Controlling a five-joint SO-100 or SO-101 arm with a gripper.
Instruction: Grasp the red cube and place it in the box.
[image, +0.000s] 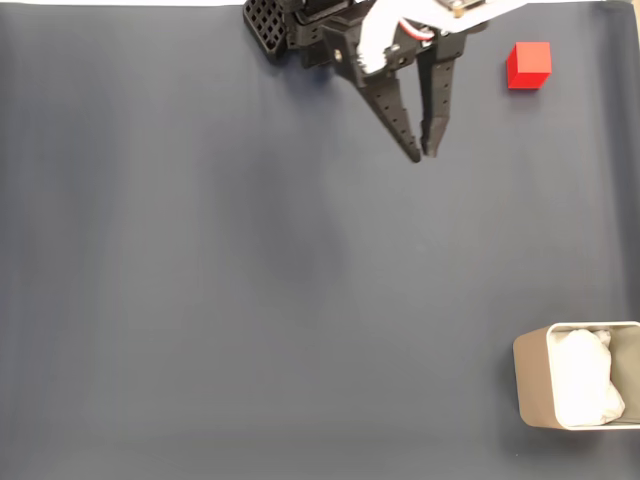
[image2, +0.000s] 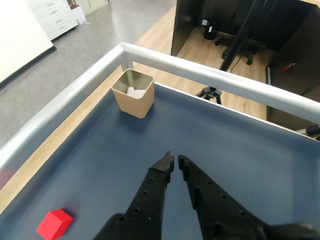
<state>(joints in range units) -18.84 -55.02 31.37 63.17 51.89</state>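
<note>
The red cube (image: 528, 65) rests on the dark blue mat near the top right of the fixed view; in the wrist view the red cube (image2: 54, 223) lies at the bottom left. The beige box (image: 575, 389) with white crumpled paper inside stands at the bottom right of the fixed view, and the box (image2: 133, 92) sits near the far left corner in the wrist view. My black gripper (image: 424, 153) hangs left of the cube, clear of it. Its fingertips nearly touch, with nothing between them, as the gripper (image2: 175, 160) also shows from the wrist.
The dark blue mat (image: 250, 300) covers the table. A silver rail (image2: 210, 75) borders the table's far edges in the wrist view. Beyond it lie wooden floor, dark desks and an office chair.
</note>
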